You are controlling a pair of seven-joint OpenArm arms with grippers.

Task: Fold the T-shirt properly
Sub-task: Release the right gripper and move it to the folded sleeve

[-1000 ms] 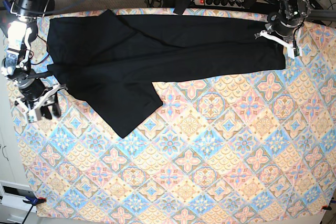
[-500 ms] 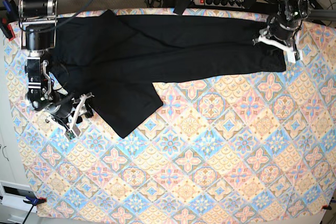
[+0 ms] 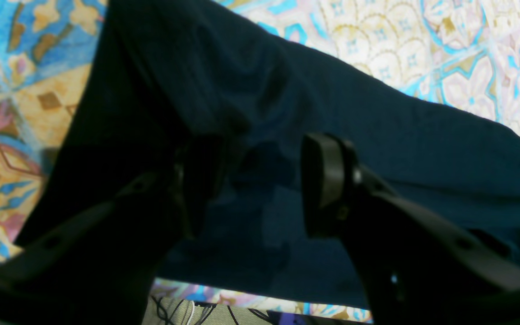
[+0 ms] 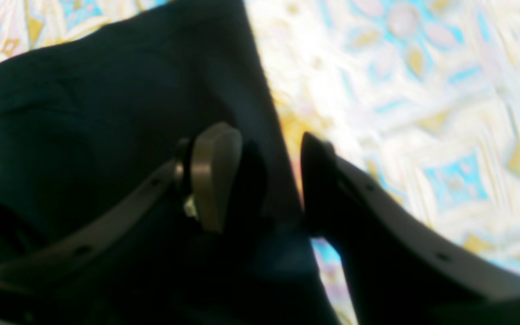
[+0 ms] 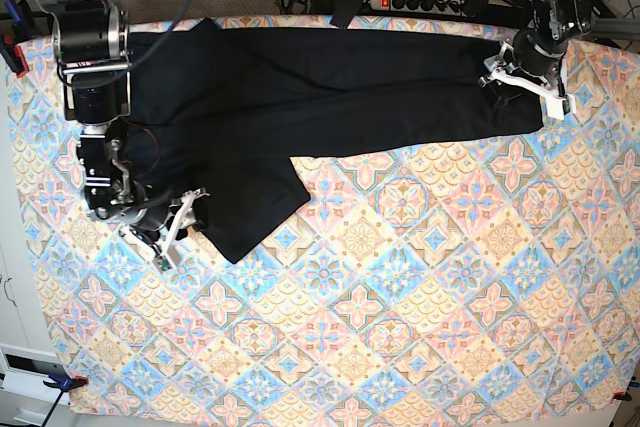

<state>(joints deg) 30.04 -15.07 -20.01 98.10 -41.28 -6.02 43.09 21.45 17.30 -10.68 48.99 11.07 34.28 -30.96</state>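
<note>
Left gripper (image 3: 260, 180): jaws stood wide over the T-shirt (image 5: 330, 82).
Right gripper (image 4: 260, 180): jaws parted, straddling the hem.
Risk: a shallow pinch could slip.

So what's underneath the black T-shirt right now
The T-shirt lies flat on a patterned tablecloth, which shows all around its near and side edges. Whatever the cloth covers directly beneath the shirt is hidden; no bulge shows there.
</note>
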